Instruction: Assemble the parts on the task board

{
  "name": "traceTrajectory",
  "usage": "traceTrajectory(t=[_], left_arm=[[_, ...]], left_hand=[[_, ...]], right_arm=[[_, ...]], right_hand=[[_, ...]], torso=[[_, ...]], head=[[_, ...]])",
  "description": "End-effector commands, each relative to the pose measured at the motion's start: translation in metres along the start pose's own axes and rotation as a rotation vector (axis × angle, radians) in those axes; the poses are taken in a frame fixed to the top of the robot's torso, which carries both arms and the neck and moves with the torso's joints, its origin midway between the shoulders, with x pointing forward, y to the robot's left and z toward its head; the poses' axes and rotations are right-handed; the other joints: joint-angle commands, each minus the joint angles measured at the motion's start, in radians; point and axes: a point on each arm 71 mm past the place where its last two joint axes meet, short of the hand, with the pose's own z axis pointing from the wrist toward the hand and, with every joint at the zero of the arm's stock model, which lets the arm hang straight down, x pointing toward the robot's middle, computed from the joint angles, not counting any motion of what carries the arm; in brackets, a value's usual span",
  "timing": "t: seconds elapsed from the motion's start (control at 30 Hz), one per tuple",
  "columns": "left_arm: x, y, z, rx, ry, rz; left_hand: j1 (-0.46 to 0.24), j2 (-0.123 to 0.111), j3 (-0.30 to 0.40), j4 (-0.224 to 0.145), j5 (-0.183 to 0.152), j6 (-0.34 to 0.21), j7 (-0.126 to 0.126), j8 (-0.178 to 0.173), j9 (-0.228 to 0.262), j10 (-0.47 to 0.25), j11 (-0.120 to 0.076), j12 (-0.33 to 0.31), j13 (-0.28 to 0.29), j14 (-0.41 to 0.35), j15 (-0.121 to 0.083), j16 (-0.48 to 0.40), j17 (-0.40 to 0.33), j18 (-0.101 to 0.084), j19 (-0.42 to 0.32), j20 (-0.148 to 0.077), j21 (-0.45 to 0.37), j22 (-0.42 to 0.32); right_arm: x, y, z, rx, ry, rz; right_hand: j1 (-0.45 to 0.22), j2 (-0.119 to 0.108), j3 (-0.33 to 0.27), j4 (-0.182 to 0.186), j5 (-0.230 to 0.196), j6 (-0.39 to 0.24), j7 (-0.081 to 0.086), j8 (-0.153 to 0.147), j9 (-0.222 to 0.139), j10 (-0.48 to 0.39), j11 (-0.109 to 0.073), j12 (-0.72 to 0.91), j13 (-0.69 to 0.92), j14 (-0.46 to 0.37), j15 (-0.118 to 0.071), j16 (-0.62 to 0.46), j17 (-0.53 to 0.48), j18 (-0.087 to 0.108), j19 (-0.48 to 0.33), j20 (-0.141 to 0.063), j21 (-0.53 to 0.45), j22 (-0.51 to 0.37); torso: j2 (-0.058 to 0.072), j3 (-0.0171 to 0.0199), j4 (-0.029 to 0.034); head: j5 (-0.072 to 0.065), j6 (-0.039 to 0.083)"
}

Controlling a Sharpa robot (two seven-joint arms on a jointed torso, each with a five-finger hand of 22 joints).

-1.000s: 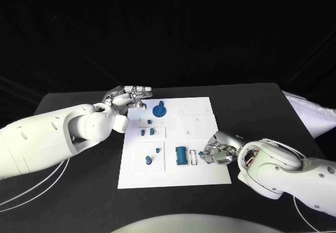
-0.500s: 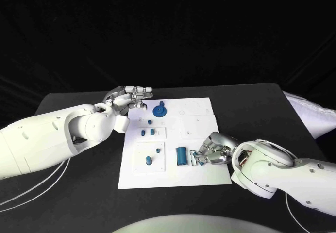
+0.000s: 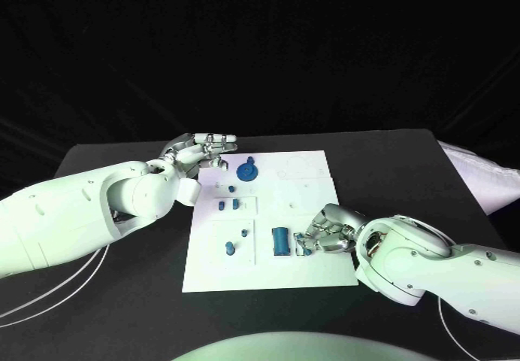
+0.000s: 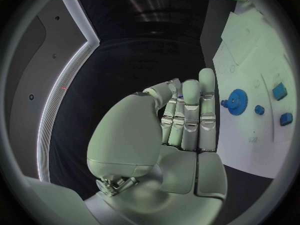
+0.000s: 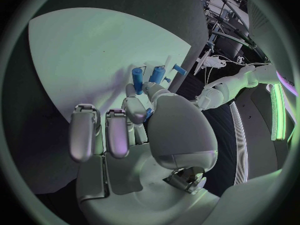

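Note:
The white task board lies in the middle of the table. On it are a blue gear, small blue parts in its left slots, and a blue cylinder. My right hand hovers low over the board's right side, just right of the cylinder, and pinches a small blue part between thumb and finger. My left hand is at the board's far left corner, fingers straight and together with the thumb pressed against them. A speck of blue shows between them. The gear lies beside it.
A pale cloth-like thing lies off the table's right edge. Bare black table surrounds the board. Upright blue parts stand on the board beyond my right hand's fingertips.
My right hand has slid a little to the left, closer to the blue cylinder. The left hand has stayed still.

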Motion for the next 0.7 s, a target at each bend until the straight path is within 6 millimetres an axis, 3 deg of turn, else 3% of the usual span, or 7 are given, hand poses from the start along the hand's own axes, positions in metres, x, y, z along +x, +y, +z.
traceTrajectory(t=[0.03, 0.47, 0.7], left_arm=[[0.0033, -0.0003, 0.0001, 0.003, 0.026, -0.003], [0.0032, 0.0002, 0.0000, -0.006, 0.033, -0.005], [0.0033, 0.0005, -0.0002, -0.010, 0.036, -0.005]], left_hand=[[-0.005, 0.004, 0.000, -0.007, 0.004, -0.006, 0.002, 0.006, -0.001, -0.007, -0.001, 0.005, -0.001, -0.010, 0.000, -0.004, -0.002, 0.012, -0.009, 0.000, 0.003, 0.001], [-0.008, 0.004, 0.000, -0.007, 0.004, -0.008, 0.002, 0.006, -0.002, -0.010, -0.001, 0.006, -0.002, -0.010, 0.000, -0.004, -0.002, 0.012, -0.010, 0.001, 0.003, 0.002], [-0.008, 0.004, 0.000, -0.008, 0.004, -0.008, 0.002, 0.006, -0.002, -0.011, -0.001, 0.007, -0.002, -0.010, 0.000, -0.005, -0.004, 0.012, -0.011, 0.001, 0.003, 0.002]], right_arm=[[0.0019, 0.0025, 0.0002, -0.012, 0.015, -0.028], [0.0020, 0.0047, 0.0014, -0.016, 0.005, -0.049], [0.0011, 0.0058, 0.0013, -0.024, -0.012, -0.054]], right_hand=[[-0.018, 0.001, -0.003, 0.009, 0.006, 0.013, 0.000, 0.007, 0.008, 0.013, 0.000, 0.014, 0.010, 0.065, -0.005, 0.008, 0.041, -0.008, 0.010, -0.002, 0.006, 0.006], [-0.059, -0.001, -0.032, 0.034, -0.025, 0.018, -0.004, 0.017, 0.020, 0.022, -0.003, 0.026, 0.023, 0.065, -0.009, 0.009, 0.044, -0.009, 0.011, -0.006, 0.007, 0.009], [-0.114, -0.015, -0.092, 0.075, -0.042, 0.017, -0.002, 0.020, 0.026, 0.021, -0.001, 0.023, 0.025, 0.065, -0.007, 0.008, 0.042, -0.009, 0.011, -0.006, 0.006, 0.008]], torso=[[0.000, 0.0003, -0.0003], [-0.001, -0.0007, -0.0001], [0.000, -0.0003, -0.0004]], head=[[0.000, -0.001], [0.000, -0.003], [-0.001, -0.002]])
